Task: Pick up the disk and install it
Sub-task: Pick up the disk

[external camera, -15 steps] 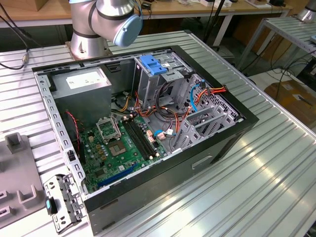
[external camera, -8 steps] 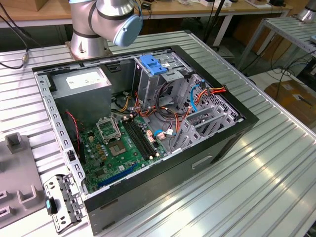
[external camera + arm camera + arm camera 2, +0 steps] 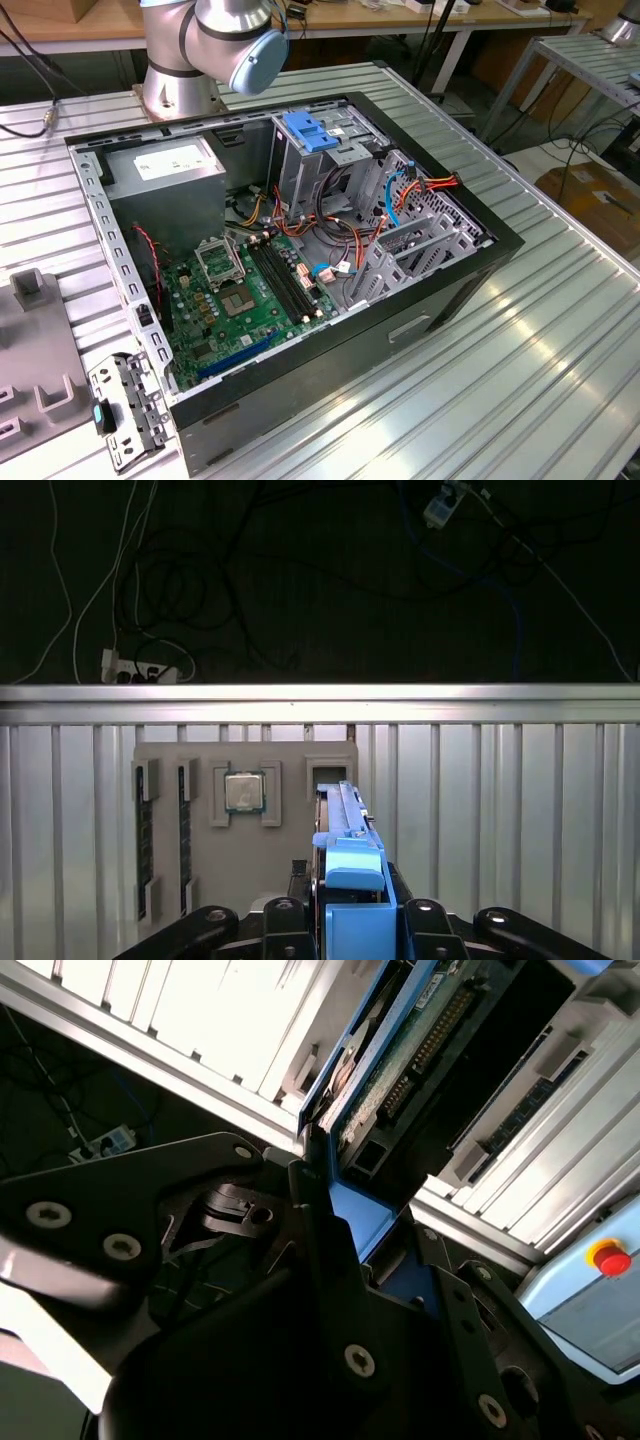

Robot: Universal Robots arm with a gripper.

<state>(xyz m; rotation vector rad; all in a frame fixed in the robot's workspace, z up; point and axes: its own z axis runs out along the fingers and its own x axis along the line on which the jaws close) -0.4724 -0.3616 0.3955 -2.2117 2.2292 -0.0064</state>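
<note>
The disk point(image 3: 347, 852), a dark slab in a bright blue carrier frame, stands on edge between the black fingers point(image 3: 283, 916) of my gripper point(image 3: 352, 918), which is shut on it. In the first wrist view it hangs over a grey fixture plate point(image 3: 200, 880), beside an empty rectangular pocket point(image 3: 330, 775). In the second wrist view I see the disk's point(image 3: 400, 1070) green circuit board and connector row, and its blue frame runs down into the gripper point(image 3: 385, 1260). The open computer case point(image 3: 470, 270) lies on the table in the exterior view.
The fixture plate also carries a square processor chip point(image 3: 243, 792) and memory sticks point(image 3: 145, 830). Inside the case, a ribbed blue clip point(image 3: 310, 132) tops a grey metal cage, with orange and blue cables nearby. The arm's base point(image 3: 180, 80) stands behind the case. A red button point(image 3: 610, 1257) is close by.
</note>
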